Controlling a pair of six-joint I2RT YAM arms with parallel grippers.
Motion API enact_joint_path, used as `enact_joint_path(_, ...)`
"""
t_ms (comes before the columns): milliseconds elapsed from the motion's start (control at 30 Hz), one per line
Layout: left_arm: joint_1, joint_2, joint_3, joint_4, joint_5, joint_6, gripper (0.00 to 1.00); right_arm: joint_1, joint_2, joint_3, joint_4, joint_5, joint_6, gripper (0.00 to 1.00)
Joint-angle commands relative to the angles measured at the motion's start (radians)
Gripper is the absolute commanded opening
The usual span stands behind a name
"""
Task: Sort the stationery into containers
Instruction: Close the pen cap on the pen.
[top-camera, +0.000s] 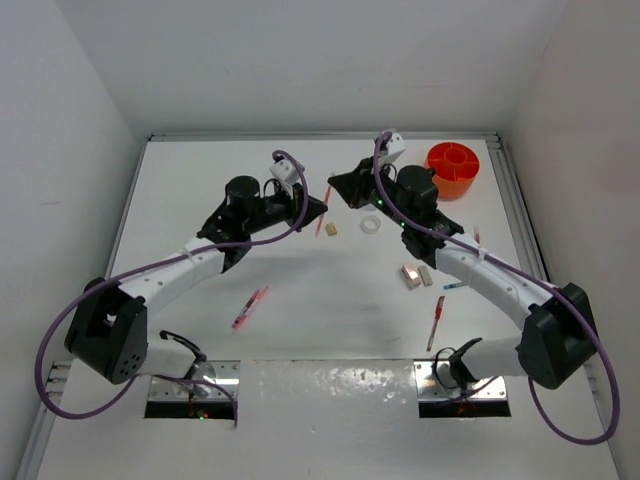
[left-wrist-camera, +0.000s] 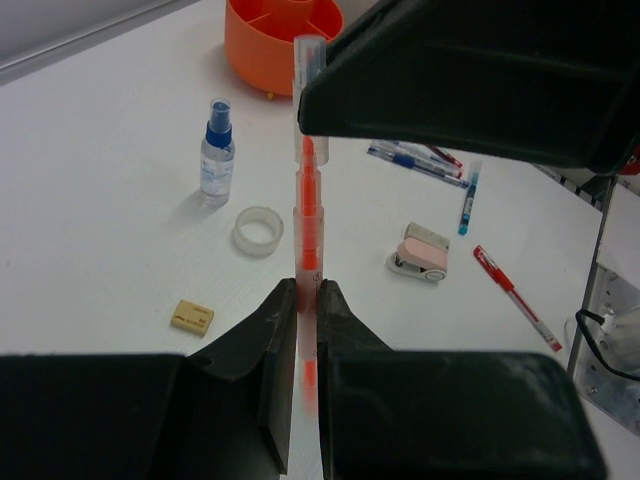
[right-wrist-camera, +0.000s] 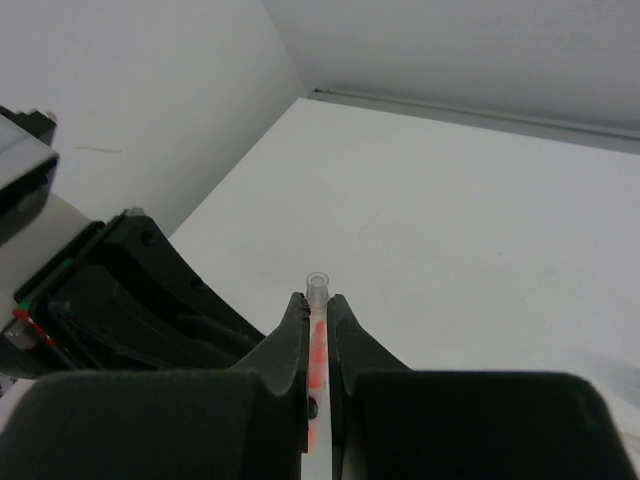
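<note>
One thin pen with a clear barrel and orange-red core is gripped from both ends. My left gripper is shut on its lower part. My right gripper is shut on its upper part, and the clear tip pokes out past the fingers. From above, the two grippers meet at the pen, behind the table's middle. The round orange tub with divider compartments stands at the back right, apart from both grippers.
On the table lie a tape ring, a tan eraser, a blue-capped bottle, a pink-and-white item, a red pen, a blue pen and a pink pen.
</note>
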Motion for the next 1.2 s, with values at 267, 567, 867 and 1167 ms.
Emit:
enact_joint_path(267,-0.002,-0.042,0.004,0.066,-0.018,-0.004,0.0,0.014,-0.028,-0.014,-0.066,0.011,-0.054,0.0)
enact_joint_path(567,0.01,-0.037,0.037,0.135,-0.044,-0.002,0.0,0.051,-0.003,-0.077,-0.004,-0.035,0.016,0.0)
enact_joint_path(867,0.018,-0.019,0.079,0.195,0.048,0.012,0.0,0.077,-0.026,-0.178,-0.019,-0.005,0.004,0.0)
enact_joint_path(1167,0.023,-0.016,0.083,0.217,0.013,0.006,0.0,0.114,0.002,-0.238,0.0,0.015,0.018,0.0)
